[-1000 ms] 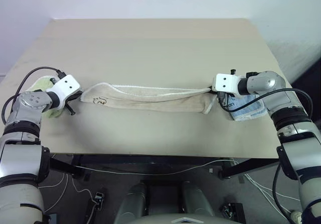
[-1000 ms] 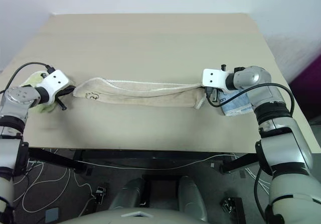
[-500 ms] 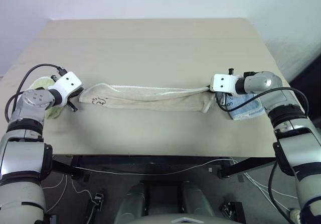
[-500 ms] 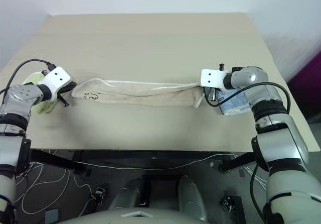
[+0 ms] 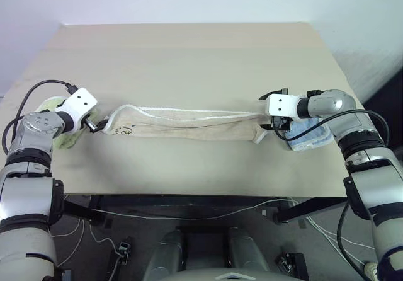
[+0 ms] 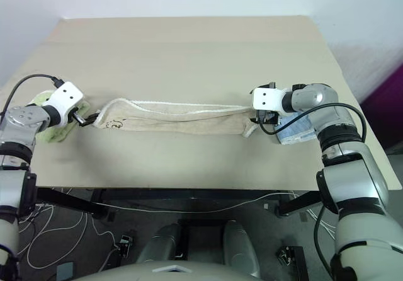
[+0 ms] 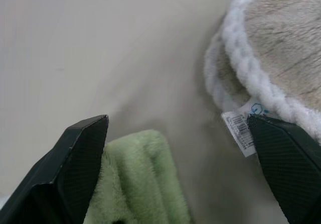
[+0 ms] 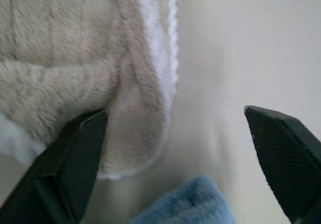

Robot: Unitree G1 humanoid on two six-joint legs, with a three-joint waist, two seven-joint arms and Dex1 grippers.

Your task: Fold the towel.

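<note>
The beige towel point(image 5: 189, 125) lies as a long narrow folded strip across the table, white corded edging along its far side and a small dark emblem near its left end. My left gripper point(image 5: 94, 125) is open just off that left end, with nothing between its fingers point(image 7: 83, 169). In the left wrist view the towel's corded corner point(image 7: 261, 78) and its white tag point(image 7: 238, 131) sit close to the other finger. My right gripper point(image 5: 272, 122) is open at the towel's right end. That end point(image 8: 75, 58) lies against one finger point(image 8: 75, 169) and is not gripped.
A yellow-green towel point(image 5: 53, 114) lies under my left wrist near the table's left edge. A light blue towel point(image 5: 308, 135) lies under my right wrist. The tan table point(image 5: 189, 60) stretches bare beyond the towel, and its front edge point(image 5: 189, 194) is close.
Both grippers were shut on the towel's ends and have opened, letting them go. The strip has settled on the table with its left end slightly slackened. The arms have barely moved.
</note>
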